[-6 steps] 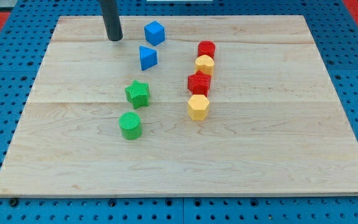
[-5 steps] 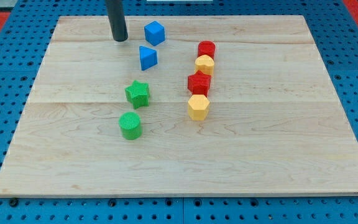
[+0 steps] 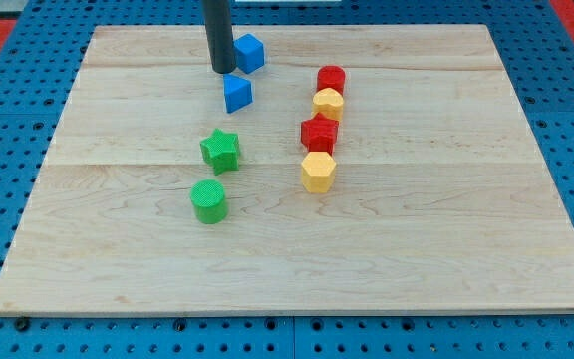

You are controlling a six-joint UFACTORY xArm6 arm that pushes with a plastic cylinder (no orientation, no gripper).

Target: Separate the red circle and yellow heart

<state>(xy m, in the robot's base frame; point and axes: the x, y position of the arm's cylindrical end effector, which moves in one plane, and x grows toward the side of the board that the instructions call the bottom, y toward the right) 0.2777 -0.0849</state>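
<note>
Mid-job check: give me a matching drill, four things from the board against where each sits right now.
Things:
1. my tip
2. red circle
3. green cylinder
4. yellow hexagon

Places:
A. lowest block in the red and yellow column
B. top of that column, touching the yellow heart below it
C. just left of the blue cube, above the blue triangle
D. below the green star

Pairs: 1-C, 2-B, 3-D, 4-A

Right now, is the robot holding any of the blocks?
No, nothing is held. The arm ends in a plain rod; my tip stands on the board beside the blue cube, at its left in the view, above the blue triangle. Contact cannot be told.
</note>
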